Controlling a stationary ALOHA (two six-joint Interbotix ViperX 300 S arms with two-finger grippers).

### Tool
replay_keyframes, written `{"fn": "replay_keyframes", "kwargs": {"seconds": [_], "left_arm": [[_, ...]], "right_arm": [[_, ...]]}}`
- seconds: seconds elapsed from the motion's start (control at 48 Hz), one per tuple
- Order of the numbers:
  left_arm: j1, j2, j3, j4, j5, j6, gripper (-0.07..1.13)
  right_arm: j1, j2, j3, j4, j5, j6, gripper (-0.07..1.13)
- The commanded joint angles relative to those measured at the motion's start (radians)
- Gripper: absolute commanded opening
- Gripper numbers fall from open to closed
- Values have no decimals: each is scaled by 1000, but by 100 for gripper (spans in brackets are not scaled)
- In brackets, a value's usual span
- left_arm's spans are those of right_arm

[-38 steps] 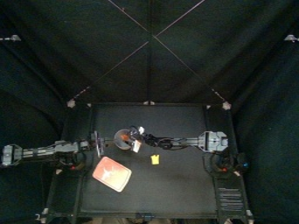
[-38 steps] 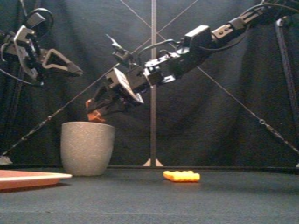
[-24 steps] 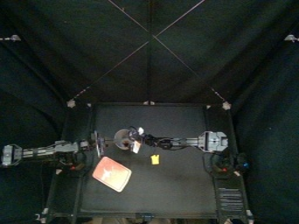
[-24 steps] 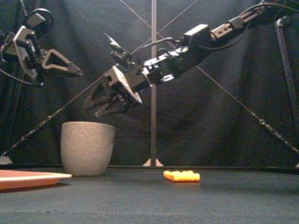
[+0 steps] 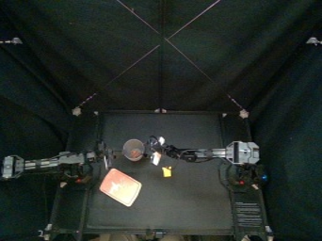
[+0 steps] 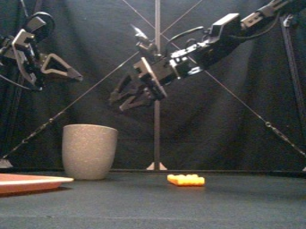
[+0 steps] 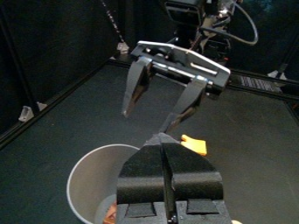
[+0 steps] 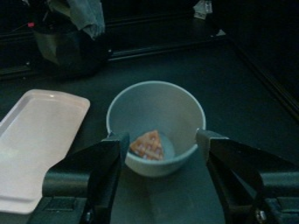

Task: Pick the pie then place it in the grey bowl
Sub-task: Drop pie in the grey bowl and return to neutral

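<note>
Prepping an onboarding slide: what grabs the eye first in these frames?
The right gripper, jaws wide open, hangs above and just right of the grey bowl, which stands left of mid-table. The right wrist view shows the pie lying inside it. A small yellow toy sits mid-table; the pink tray lies front left.

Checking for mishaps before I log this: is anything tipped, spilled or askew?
Nothing stands out. The grey bowl stands upright with the pie inside; the yellow toy and pink tray lie flat.
</note>
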State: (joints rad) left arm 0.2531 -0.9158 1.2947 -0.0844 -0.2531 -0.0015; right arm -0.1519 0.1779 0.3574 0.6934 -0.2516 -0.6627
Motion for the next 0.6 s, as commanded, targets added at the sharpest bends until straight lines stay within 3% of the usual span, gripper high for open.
{"fn": "replay_keyframes", "kwargs": {"seconds": [0.021,0.354,0.604], "left_arm": [[0,2,-11,-8,-5,-2,1],[-3,-2,-17,-14,-9,5,1],[-46,-3,-26,87,-40,6,1]], "right_arm": [[29,-104,72,2,-71,2,95],[158,-275,296,2,-356,3,95],[241,-337,387,35,-451,2,95]]}}
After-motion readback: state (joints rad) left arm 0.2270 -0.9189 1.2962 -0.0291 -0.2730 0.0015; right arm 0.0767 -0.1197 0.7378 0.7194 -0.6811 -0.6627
